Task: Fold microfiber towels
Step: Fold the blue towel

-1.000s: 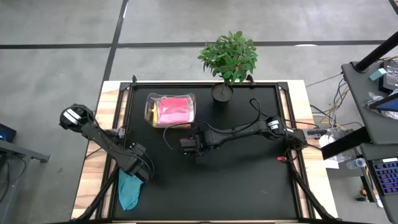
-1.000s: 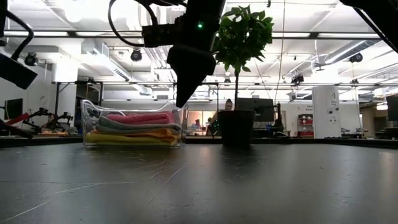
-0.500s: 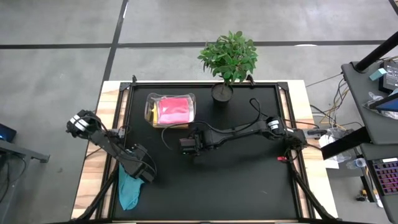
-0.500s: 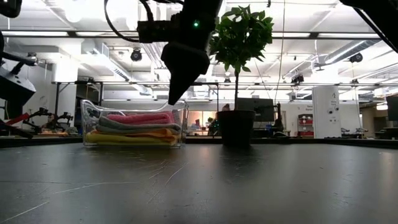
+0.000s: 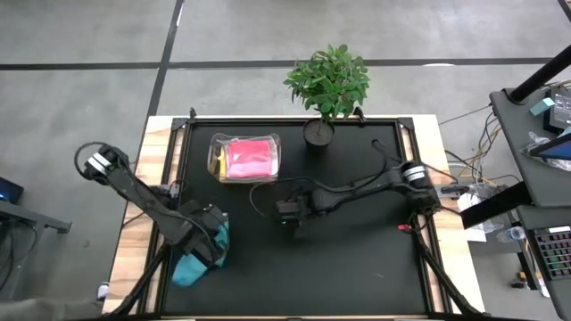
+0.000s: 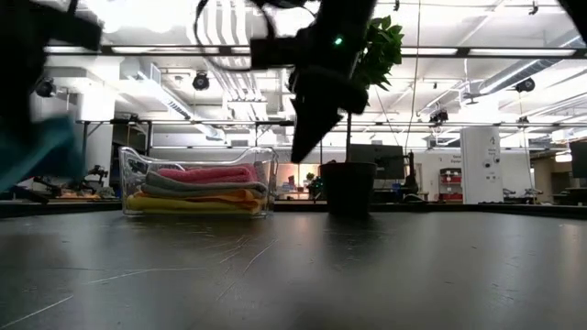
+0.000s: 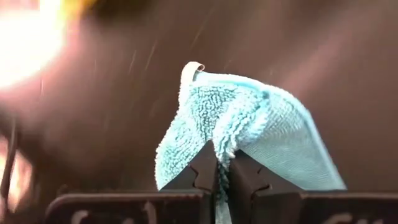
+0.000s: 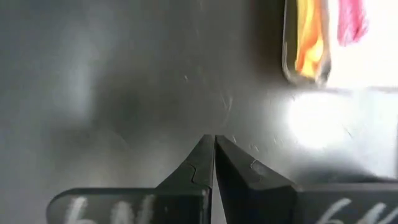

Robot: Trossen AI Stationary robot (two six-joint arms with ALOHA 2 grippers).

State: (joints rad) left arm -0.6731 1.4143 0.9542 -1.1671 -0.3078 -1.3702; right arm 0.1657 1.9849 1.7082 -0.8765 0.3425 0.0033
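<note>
From above, your left gripper [image 5: 211,239] sits at the lower left of the frame, fingers closed on a bunched teal microfiber towel [image 5: 198,264] at the black table's [image 5: 357,267] left edge. Your right gripper [image 5: 287,212] hovers mid-frame, fingers shut and empty. A clear plastic box [image 5: 214,153] holding a pink folded towel [image 5: 248,157] lies upper left of centre, beside a potted green plant [image 5: 328,82].

At table level, the box shows pink, grey, orange and yellow towels stacked [image 6: 204,189]; a teal blur fills the far left.

In the left wrist view, closed fingers [image 7: 205,177] pinch the teal towel's fold.

In the right wrist view, fingers [image 8: 202,165] meet, holding nothing.
</note>
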